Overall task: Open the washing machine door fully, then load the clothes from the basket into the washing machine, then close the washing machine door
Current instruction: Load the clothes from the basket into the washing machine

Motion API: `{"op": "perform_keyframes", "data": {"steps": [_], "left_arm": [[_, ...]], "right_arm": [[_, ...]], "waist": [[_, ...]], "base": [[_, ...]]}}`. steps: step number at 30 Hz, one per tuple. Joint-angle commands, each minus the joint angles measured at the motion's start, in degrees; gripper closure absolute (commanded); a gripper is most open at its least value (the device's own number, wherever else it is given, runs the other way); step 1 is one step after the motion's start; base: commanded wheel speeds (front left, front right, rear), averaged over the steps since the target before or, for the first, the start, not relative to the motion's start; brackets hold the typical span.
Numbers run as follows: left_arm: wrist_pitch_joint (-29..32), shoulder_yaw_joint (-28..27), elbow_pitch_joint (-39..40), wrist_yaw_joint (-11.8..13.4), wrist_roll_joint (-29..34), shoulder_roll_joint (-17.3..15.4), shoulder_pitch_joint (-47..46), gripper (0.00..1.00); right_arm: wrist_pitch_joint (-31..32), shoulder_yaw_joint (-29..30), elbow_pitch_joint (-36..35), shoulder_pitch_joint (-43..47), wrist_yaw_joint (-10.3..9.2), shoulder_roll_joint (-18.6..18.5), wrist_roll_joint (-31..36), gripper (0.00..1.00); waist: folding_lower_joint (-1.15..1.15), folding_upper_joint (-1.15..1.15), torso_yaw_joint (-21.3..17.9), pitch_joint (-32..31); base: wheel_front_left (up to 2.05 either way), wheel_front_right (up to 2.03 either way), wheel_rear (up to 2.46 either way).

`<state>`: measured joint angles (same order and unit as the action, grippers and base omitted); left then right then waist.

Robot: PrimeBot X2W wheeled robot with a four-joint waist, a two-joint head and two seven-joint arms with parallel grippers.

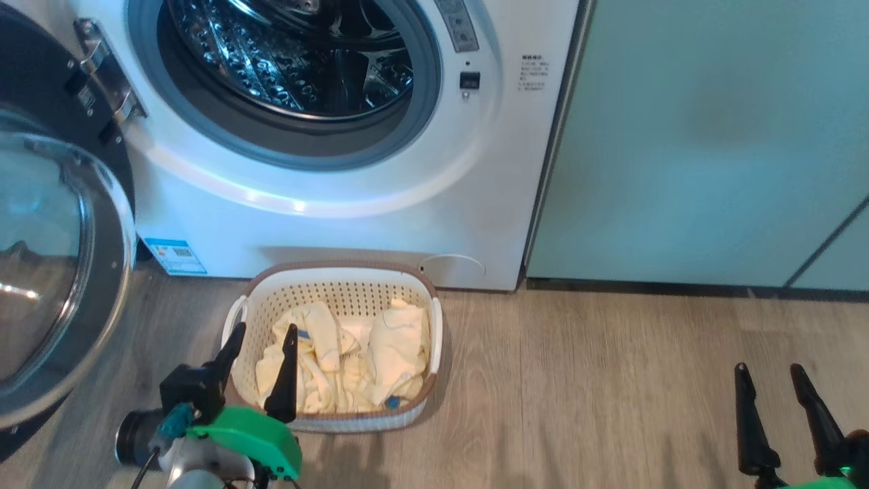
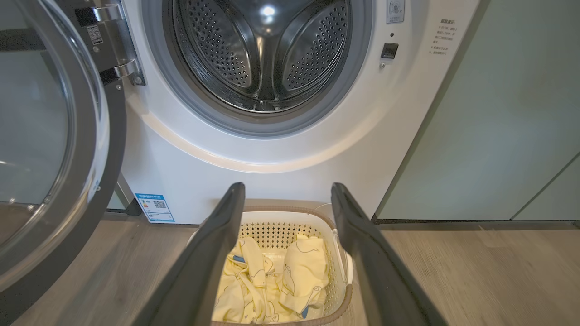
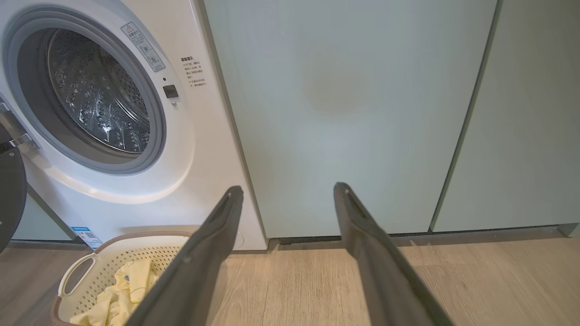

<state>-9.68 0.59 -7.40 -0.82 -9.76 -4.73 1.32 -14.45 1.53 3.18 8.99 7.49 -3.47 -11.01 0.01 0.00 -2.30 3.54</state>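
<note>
The left end effector (image 1: 266, 329) is hovering wide open and empty. Just ahead and below, the basket (image 1: 339, 266) is holding the clothes (image 1: 400, 339), its long axis running parallel to the washing machine's front. To the left, the washing machine door (image 1: 61, 272) is standing open. The right end effector (image 1: 768, 370) is gaping empty.

1. The washing machine door (image 1: 47, 272), black-rimmed with a bulging clear glass centre, is swung wide open on its metal hinge at the machine's left.
2. The washing machine (image 1: 353, 231), white, is seen with its steel perforated drum exposed inside a grey gasket.
3. The basket (image 1: 339, 293), cream, perforated and brown-rimmed, is set upright on the floor just before the machine.
4. The clothes (image 1: 400, 343), pale yellow with blue trim, are heaped inside the basket.
</note>
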Motion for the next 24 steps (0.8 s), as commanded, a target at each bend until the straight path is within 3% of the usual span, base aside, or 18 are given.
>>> {"op": "perform_keyframes", "data": {"steps": [1, 9, 24], "left_arm": [[-0.7, -1.3, 1.7, 0.1, -0.4, -1.1, -2.0, 0.00], [-1.1, -0.9, 1.4, 0.0, -0.7, -1.4, -2.3, 0.00], [-1.0, 0.6, -0.5, -0.5, -1.4, -1.8, -3.5, 0.00]], "right_arm": [[-0.5, -1.1, -1.7, -1.9, 0.00, -0.6, 0.2, 0.00], [-0.5, -1.2, -1.6, -2.3, 0.00, -0.6, 0.1, 0.00], [-0.5, -1.6, -1.6, -2.7, 0.00, -0.6, 0.0, 0.00]], "waist": [[-0.01, 0.00, 0.1, 0.1], [-0.01, 0.00, 0.3, 0.6], [-0.01, 0.00, 0.0, 1.7]], "base": [[1.40, -1.40, 0.00], [0.78, -0.78, 0.00], [0.01, -0.01, 0.00]]}}
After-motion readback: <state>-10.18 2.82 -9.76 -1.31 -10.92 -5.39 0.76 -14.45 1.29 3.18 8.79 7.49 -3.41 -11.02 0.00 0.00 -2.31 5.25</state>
